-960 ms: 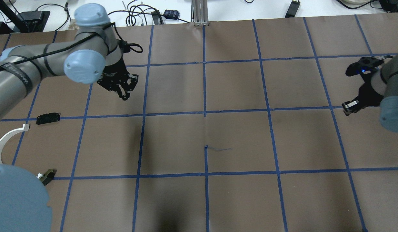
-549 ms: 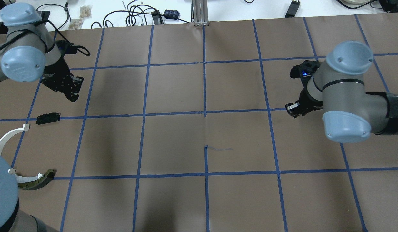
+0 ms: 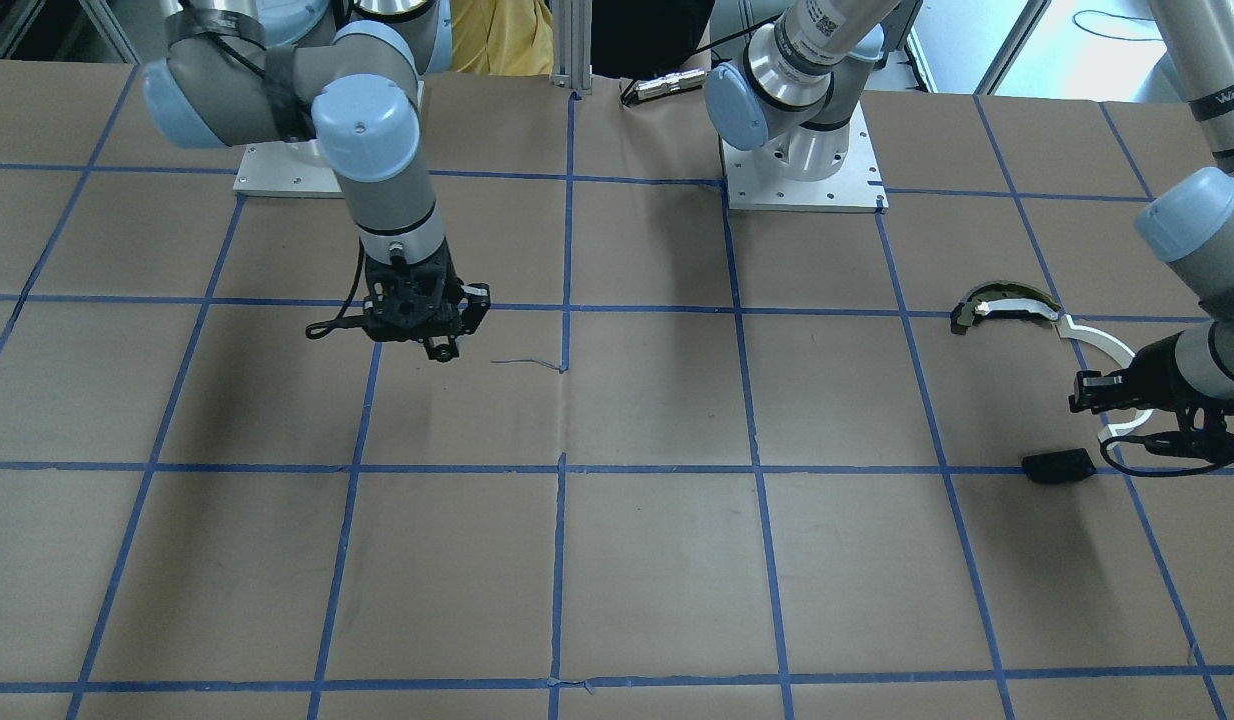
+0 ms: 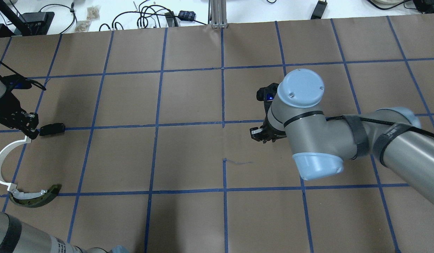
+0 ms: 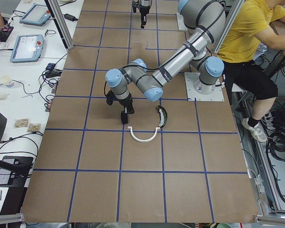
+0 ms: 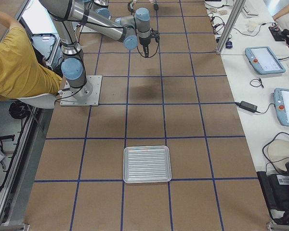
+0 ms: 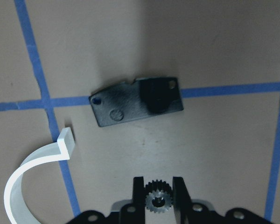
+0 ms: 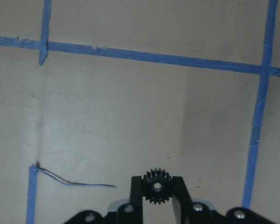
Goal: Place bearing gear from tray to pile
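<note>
While the left gripper (image 7: 157, 185) hangs over the pile (image 4: 52, 129), near the black plate (image 7: 126, 105) and white arc strip (image 7: 32, 175), its jaws are closed on the toothed rim of a small bearing gear (image 7: 157, 201). The right gripper (image 8: 157, 181), over the taped table (image 8: 107, 116), pinches a second gear (image 8: 156, 187) likewise. Both look rigid, light, probably slick; a grip across the teeth suits them.

There were two gears (image 7: 155, 200) (image 8: 157, 186), one white arc (image 7: 39, 157), one dark curved piece (image 4: 36, 200), one black plate (image 7: 126, 105), one metal tray (image 6: 147, 164) and two robot arms (image 5: 147, 85) (image 4: 343, 137).
</note>
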Motion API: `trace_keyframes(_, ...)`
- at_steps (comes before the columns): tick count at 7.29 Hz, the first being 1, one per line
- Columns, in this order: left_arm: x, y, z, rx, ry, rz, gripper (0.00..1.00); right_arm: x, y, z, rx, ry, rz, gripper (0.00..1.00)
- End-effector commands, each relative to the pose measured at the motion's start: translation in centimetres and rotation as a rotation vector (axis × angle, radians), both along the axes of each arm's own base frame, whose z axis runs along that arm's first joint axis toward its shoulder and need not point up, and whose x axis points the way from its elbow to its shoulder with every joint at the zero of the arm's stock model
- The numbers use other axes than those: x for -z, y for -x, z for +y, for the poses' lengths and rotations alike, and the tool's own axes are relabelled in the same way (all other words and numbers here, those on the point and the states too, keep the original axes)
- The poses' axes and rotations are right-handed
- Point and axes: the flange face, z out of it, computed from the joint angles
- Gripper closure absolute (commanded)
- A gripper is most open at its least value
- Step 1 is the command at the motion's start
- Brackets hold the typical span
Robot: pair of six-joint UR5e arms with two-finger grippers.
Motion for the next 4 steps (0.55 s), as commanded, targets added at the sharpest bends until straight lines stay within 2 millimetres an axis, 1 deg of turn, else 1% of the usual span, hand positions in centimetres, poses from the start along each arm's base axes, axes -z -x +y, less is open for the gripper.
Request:
trace_keyframes(1, 3.2, -1.2, 0.7, -0.006, -0.04, 0.035, 1.0, 3.8, -10.2, 2.7, 0.031, 0.044, -0.06, 1.0)
trace_keyframes(2, 4.2, -1.4, 0.7, -0.006, -0.047, 0.039, 1.0, 5.4, -14.4, 2.5, 0.054, 0.054, -0.077, 1.0)
trace_keyframes(3, 5.0, -1.5, 0.6, -0.007, -0.048, 0.037, 1.0, 6.7, -16.0, 0.9, 0.042, 0.054, -0.068, 0.93)
trace_keyframes(4, 5.3, -1.5, 0.6, -0.005, -0.054, 0.04, 1.0, 7.2, -16.3, -0.6, 0.043, 0.059, -0.064, 0.69)
